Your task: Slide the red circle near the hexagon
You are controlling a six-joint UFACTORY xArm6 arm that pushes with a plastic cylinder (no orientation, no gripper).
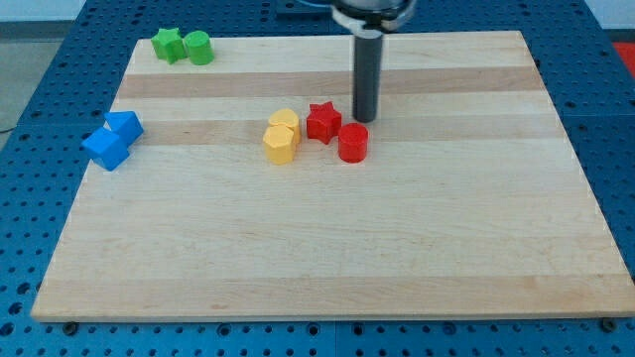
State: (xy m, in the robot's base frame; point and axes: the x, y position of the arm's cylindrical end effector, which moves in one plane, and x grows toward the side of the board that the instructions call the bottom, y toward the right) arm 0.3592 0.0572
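The red circle sits near the board's middle, just right of and below the red star. The yellow hexagon lies to the left of the red star, with a second yellow block, rounded in shape, touching it above. My tip stands just above the red circle and to the right of the red star, close to both; contact cannot be made out.
A green star and a green circle sit at the view's top left. Two blue blocks touch each other at the left edge of the wooden board.
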